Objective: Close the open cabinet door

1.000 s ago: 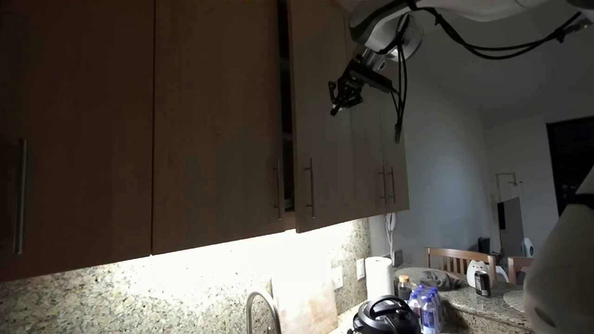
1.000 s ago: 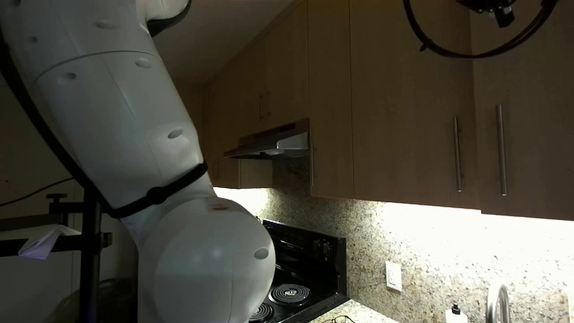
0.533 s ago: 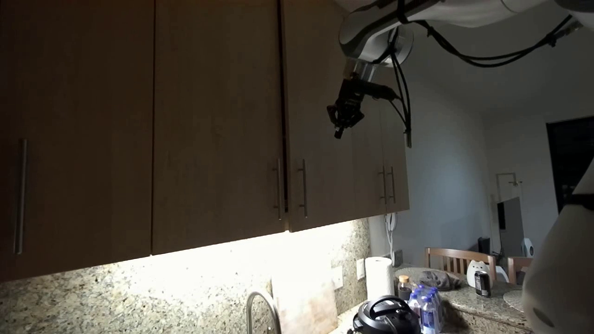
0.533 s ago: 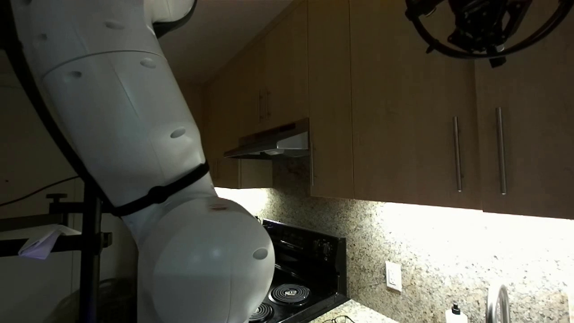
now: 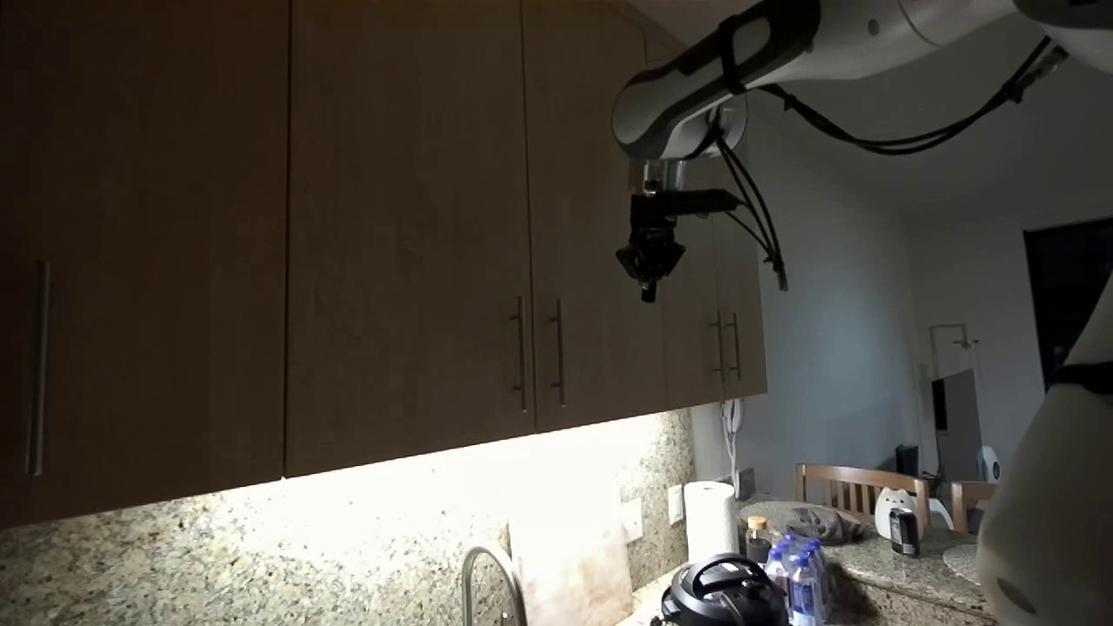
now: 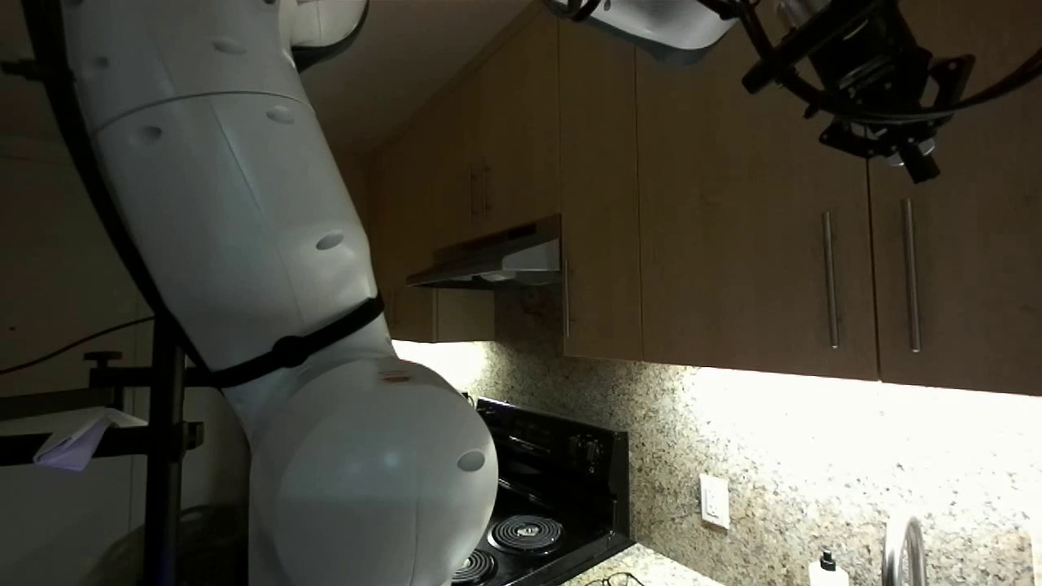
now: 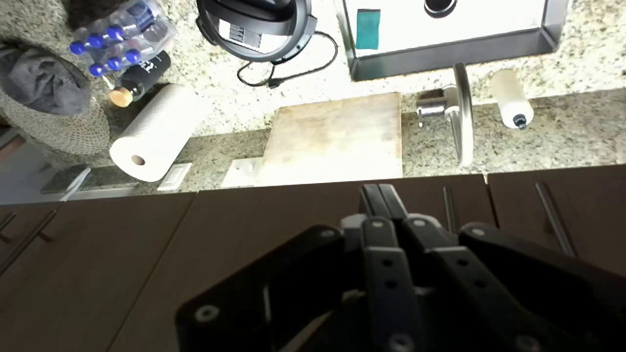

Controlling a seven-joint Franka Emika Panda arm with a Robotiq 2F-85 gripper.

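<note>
The cabinet door (image 5: 587, 217) is a tall light-brown wooden door. It stands flush with the neighbouring door (image 5: 400, 226), with only a thin seam between them; the shelves behind it are hidden. It also shows in an exterior view (image 6: 977, 293) and in the wrist view (image 7: 264, 220). Its silver bar handle (image 5: 560, 352) is near the lower corner. My gripper (image 5: 649, 292) points down in front of the door, to the right of the handle. In the wrist view the gripper (image 7: 384, 195) has its fingertips together with nothing between them. Whether it touches the door I cannot tell.
Other matching doors (image 5: 139, 217) line the wall. Below are a faucet (image 5: 491, 574), a black cooker (image 5: 723, 591), a paper towel roll (image 5: 710, 522) and water bottles (image 5: 802, 578). A range hood (image 6: 496, 260) and a stove (image 6: 562, 488) show in an exterior view.
The cabinet door has swung from ajar to flush; the dark gap beside it has shrunk to a seam. My gripper has moved down and turned to point downward.
</note>
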